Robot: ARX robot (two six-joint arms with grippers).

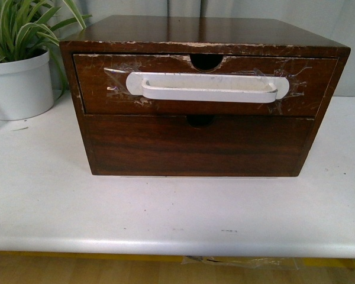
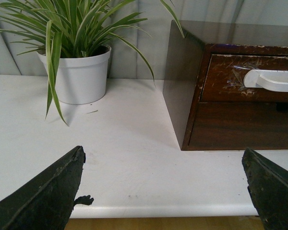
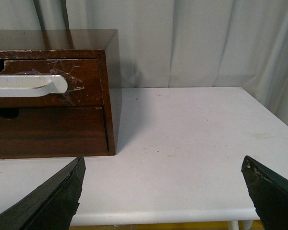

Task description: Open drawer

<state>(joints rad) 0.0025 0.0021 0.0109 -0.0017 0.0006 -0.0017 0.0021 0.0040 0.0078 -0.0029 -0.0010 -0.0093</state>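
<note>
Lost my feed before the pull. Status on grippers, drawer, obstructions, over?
Left gripper, right gripper open, empty. Drawer shut, white handle untouched. Nothing in front of it; plant pot off to the left.

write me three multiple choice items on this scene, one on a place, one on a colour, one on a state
1. Seen from the robot, where does the potted plant stand?
A) left of the wooden chest
B) on top of it
C) right of it

2. What colour is the handle on the drawer?
A) black
B) white
C) red

3. How are the left gripper and the right gripper?
A) both shut on the handle
B) one holds the plant
C) both open, holding nothing

Answers:
1 A, the front view shows the plant at the chest's left side.
2 B, the long bar is white against the dark wood.
3 C, each wrist view shows spread fingers with only the table between them.
</note>
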